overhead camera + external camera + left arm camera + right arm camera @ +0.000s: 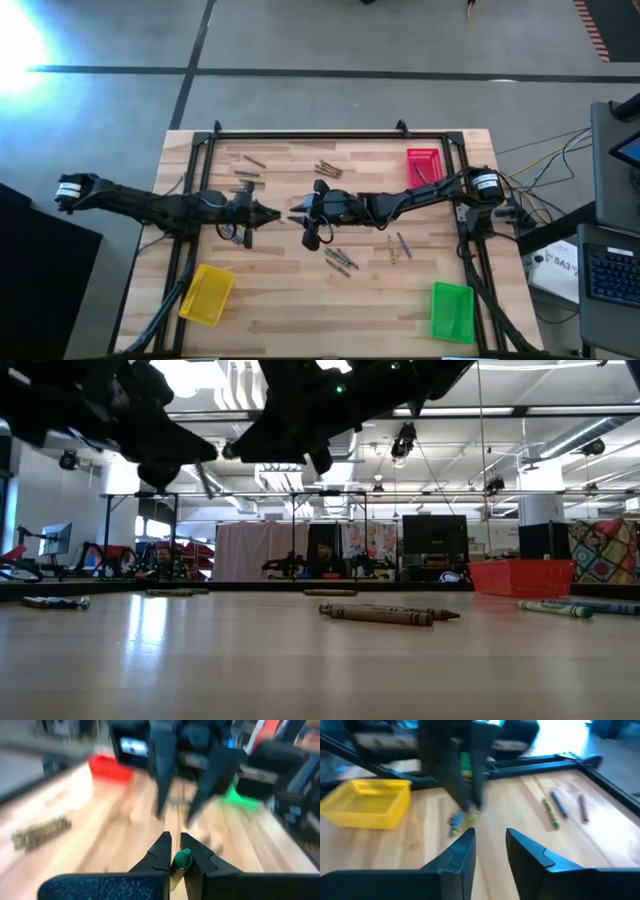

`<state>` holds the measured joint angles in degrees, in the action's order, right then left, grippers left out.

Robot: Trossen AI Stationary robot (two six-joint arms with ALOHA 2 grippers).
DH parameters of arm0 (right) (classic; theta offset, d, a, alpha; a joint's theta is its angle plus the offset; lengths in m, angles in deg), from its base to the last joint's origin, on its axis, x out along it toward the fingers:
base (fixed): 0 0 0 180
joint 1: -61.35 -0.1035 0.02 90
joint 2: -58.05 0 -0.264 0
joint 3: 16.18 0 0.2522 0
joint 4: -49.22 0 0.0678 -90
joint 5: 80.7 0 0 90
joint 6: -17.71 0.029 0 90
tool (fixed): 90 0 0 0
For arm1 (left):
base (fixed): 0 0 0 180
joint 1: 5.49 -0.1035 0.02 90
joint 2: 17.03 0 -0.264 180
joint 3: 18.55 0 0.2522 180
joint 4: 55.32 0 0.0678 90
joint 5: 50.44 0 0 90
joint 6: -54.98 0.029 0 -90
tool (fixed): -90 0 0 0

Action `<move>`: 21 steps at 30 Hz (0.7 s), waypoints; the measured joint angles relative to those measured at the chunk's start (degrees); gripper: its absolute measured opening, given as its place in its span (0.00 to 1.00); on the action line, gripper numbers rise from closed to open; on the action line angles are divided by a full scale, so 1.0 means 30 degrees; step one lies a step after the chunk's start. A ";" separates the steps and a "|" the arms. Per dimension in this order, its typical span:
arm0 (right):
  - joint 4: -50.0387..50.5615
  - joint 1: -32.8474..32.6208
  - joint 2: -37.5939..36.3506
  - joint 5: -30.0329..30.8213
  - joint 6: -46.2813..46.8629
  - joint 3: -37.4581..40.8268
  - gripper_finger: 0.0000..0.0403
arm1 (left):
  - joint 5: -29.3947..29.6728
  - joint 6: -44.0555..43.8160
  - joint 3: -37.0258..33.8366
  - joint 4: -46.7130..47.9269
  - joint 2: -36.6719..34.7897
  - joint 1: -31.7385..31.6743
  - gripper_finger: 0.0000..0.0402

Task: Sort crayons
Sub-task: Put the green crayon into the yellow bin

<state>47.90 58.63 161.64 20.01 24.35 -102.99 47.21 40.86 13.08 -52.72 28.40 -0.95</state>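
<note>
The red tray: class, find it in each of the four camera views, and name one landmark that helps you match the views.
High view: red tray at the table's far edge, right of centre, beside the right arm.
Low view: far right, at the table's back.
Left wrist view: upper left, blurred, beyond the right hand.
Right wrist view: not in it.
Shared landmark: the wooden table, in every view.

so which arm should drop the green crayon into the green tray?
Right, probably. The left gripper is shut on the green crayon, while the right gripper faces it at table centre, open and empty. But the green tray sits near the right corner, so it's a long reach for the left arm.
</note>
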 joint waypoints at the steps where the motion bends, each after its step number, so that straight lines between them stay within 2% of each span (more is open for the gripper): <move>1: 0.0216 0.0006 -0.0045 0.0280 -0.0026 0.0000 0.27 | 0.0004 -0.0576 0.0971 0.3213 -0.0480 0.0199 0.00; 5: 0.1958 0.0010 -0.0462 0.1129 -0.0051 0.0000 0.29 | -0.0503 -0.4563 0.5363 1.6003 -0.0717 0.1650 0.00; 8: 0.3326 0.0006 -0.0902 0.1510 -0.0055 0.0000 0.30 | -0.2436 -0.7979 0.7346 2.0686 -0.0254 0.3604 0.00; 12: 0.4648 -0.0008 -0.1431 0.2094 0.0372 0.0000 0.30 | -0.4798 -1.1529 0.7754 2.0994 0.0264 0.7177 0.00; 16: 0.5262 -0.0008 -0.1634 0.2128 0.0815 0.0000 0.29 | -0.6181 -1.5393 0.6602 1.9797 0.1395 1.0689 0.01; 21: 0.5871 -0.0008 -0.1675 0.2338 0.1061 0.0000 0.31 | -0.5970 -1.7325 0.5690 1.9230 0.2857 1.2700 0.10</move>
<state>65.51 58.61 156.61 27.02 27.53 -102.99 29.30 -11.12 30.15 4.98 36.97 37.16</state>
